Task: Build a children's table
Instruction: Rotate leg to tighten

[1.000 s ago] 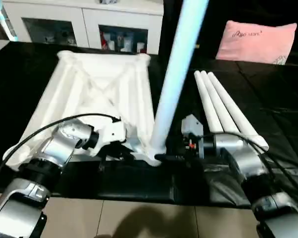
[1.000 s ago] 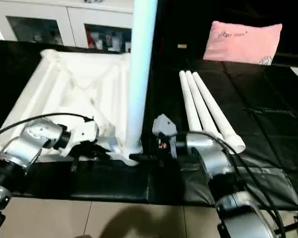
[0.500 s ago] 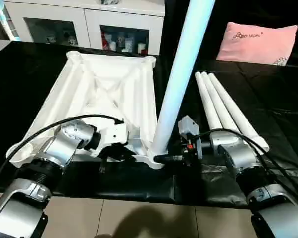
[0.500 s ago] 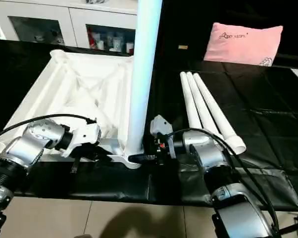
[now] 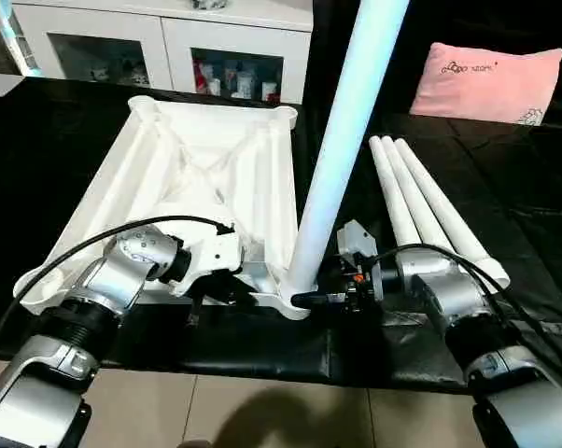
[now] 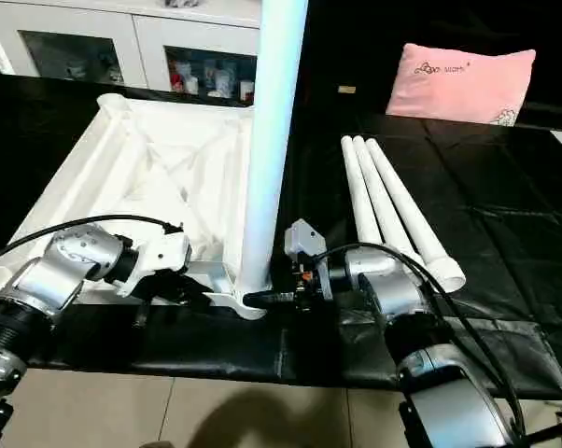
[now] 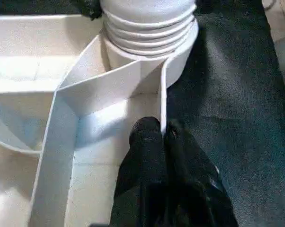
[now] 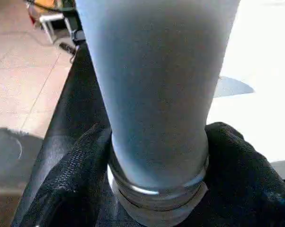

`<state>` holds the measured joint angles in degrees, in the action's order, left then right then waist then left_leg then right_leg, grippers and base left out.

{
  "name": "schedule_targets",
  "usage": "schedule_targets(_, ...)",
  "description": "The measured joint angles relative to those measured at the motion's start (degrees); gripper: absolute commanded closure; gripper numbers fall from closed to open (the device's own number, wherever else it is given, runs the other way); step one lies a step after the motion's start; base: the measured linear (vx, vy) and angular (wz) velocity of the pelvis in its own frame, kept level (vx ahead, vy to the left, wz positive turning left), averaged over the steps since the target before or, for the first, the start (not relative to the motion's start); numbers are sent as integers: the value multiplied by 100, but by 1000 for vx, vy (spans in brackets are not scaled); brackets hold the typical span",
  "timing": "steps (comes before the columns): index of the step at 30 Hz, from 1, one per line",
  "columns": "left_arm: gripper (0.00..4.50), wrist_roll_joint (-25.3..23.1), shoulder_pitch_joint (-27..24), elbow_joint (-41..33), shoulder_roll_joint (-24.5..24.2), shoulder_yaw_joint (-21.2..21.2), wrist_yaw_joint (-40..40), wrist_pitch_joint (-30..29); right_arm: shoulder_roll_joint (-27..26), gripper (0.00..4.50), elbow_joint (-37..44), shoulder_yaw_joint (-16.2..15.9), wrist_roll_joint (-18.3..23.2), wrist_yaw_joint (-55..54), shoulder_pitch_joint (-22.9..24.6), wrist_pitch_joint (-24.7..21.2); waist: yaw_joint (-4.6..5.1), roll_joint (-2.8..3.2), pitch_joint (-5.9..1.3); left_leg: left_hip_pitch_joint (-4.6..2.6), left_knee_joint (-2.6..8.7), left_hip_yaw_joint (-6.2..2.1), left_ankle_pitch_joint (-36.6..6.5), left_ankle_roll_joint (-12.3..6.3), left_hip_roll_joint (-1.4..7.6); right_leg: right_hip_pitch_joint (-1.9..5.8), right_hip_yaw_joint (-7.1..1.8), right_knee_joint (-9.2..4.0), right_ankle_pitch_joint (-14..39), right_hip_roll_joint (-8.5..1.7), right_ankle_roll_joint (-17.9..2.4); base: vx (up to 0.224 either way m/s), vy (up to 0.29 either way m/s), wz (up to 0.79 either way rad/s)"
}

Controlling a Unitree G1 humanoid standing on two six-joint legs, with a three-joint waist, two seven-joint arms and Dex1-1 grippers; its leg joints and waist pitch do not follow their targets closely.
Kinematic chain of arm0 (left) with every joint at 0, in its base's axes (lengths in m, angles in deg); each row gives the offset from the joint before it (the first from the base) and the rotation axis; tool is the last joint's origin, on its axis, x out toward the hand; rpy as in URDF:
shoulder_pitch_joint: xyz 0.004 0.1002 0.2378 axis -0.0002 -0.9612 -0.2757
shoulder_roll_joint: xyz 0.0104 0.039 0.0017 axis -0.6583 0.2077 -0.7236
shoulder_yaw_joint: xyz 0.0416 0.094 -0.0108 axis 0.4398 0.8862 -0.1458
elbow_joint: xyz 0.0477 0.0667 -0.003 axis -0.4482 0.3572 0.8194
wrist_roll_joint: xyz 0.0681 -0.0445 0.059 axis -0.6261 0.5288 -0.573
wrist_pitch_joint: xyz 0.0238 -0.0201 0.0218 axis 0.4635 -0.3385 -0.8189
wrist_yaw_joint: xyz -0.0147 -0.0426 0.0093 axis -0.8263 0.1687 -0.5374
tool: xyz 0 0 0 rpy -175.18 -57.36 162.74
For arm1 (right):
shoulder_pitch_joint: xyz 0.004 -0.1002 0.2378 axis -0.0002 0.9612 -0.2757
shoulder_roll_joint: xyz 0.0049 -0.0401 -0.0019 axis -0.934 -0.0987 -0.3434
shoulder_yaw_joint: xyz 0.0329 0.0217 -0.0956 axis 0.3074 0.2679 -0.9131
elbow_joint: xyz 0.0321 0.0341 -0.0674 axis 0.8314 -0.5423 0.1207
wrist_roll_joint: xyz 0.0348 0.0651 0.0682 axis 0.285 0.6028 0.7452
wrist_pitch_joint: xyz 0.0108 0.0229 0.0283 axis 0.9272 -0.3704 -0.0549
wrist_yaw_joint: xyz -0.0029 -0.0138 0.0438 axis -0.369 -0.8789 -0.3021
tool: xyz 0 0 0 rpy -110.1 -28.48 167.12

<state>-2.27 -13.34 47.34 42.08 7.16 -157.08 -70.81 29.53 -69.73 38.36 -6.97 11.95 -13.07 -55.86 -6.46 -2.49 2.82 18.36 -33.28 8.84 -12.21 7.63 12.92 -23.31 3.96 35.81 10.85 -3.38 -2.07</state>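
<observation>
The children's table top (image 5: 206,177) lies upside down on a black mat, ribbed side up. One white leg (image 5: 342,140) stands upright in its near right corner socket (image 5: 295,301). Three more legs (image 5: 421,201) lie side by side on the mat to the right. My left gripper (image 7: 162,135) is shut on the thin rim wall just beside that socket. My right gripper (image 6: 262,299) reaches in from the right at the foot of the upright leg, and its black fingers (image 8: 71,175) press against both sides of the tube just above the socket.
A pink pillow (image 5: 486,82) lies at the back right on the black mat (image 5: 514,215). A white cabinet (image 5: 169,47) with glass doors stands behind the table top. Tiled floor (image 5: 262,411) begins at the mat's near edge.
My right gripper's fingers have closed in around the foot of the upright leg. The left gripper keeps its hold on the rim. The camera has shifted slightly.
</observation>
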Motion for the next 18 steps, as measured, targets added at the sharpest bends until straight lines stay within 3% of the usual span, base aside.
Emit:
schedule_targets(2,450,7,-10,-27,77,-44,148,-221,-82,178,66,54,3,-267,64,-78,18,13,5,-13,-16,0,-1,1,-1,5,-5,16,-1,0,-2,0,0,0)
schedule_targets(4,450,2,-25,-34,320,-253,680,-802,-298,178,176,270,-4,-1006,151,-362,64,32,12,-30,-27,-2,0,3,-1,18,-5,25,-12,0,-11,0,0,0)
schedule_targets(9,450,-61,13,-187,1039,-623,2008,-2050,-969,178,282,909,-18,-3035,213,-948,247,85,1,-40,-21,-14,10,20,-6,11,-5,26,-15,5,16,-13,-2,-1)
schedule_targets(12,450,-79,61,-189,1311,-768,2569,-2399,-1245,178,94,1025,-107,-3853,21,-993,310,117,-9,-38,-6,-18,10,21,-7,6,-1,26,-14,7,17,0,0,0)
schedule_targets(18,450,-272,283,14,1816,-889,3487,-2615,-1583,178,-271,1199,-352,-5111,-390,-1017,320,131,-17,-22,-2,-19,10,19,-10,4,-3,7,-22,7,3,0,0,0)
